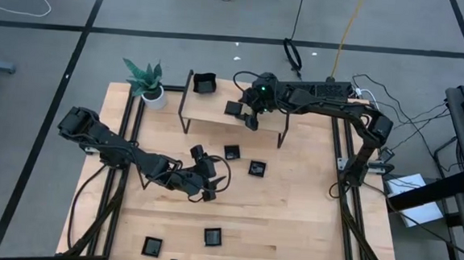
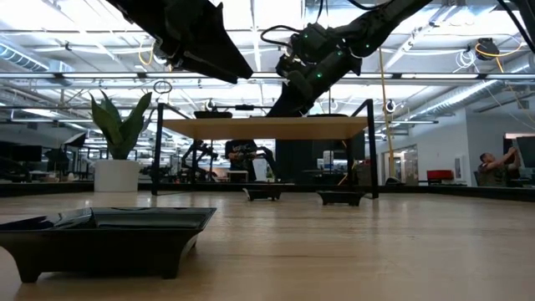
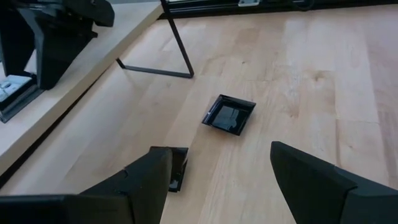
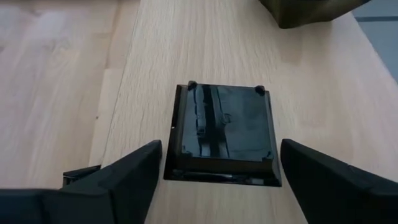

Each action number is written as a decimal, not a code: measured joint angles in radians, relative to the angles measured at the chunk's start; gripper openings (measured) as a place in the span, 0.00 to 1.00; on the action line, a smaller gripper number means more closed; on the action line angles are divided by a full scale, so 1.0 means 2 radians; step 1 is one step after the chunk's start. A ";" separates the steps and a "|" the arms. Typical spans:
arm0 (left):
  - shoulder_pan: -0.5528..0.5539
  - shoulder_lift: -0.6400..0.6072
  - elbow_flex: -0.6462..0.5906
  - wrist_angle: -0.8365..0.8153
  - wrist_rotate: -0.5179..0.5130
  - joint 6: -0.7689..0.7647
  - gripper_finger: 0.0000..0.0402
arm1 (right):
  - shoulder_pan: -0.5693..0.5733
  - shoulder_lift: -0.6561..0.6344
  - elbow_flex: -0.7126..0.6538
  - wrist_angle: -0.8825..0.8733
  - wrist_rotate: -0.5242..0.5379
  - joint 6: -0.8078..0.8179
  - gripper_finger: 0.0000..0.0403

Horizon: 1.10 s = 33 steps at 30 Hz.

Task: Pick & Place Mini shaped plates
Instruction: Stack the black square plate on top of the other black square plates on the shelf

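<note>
The mini shaped plates are small glossy black dishes. Two lie on a raised wooden shelf [image 1: 217, 113]: one [image 1: 205, 83] near its left end, one [image 1: 233, 109] at mid-shelf. My right gripper [image 1: 252, 118] hovers open over the mid-shelf square plate [image 4: 224, 134], a finger on either side, not touching. My left gripper [image 1: 206, 177] is open above the table; ahead of it lie two plates [image 3: 229, 115] [image 3: 179, 169], flat on the wood. Two more plates [image 1: 212, 237] [image 1: 153, 245] sit near the near edge.
A potted green plant [image 1: 148, 83] stands at the far left corner beside the shelf. The shelf's black legs [image 3: 180, 43] stand on the table. Bare wood lies between the two middle plates [image 1: 231, 152] [image 1: 257, 169] and the near ones. Black frame rails [image 1: 344, 177] border the table.
</note>
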 joint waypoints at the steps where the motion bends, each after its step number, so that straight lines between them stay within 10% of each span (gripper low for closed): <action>1: 0.000 0.000 0.000 0.000 0.003 0.000 0.68 | 0.000 0.000 0.000 -0.002 -0.001 -0.001 0.78; 33: 0.000 0.000 0.000 0.000 0.005 0.001 0.68 | 0.001 -0.005 0.000 -0.016 -0.014 -0.011 0.59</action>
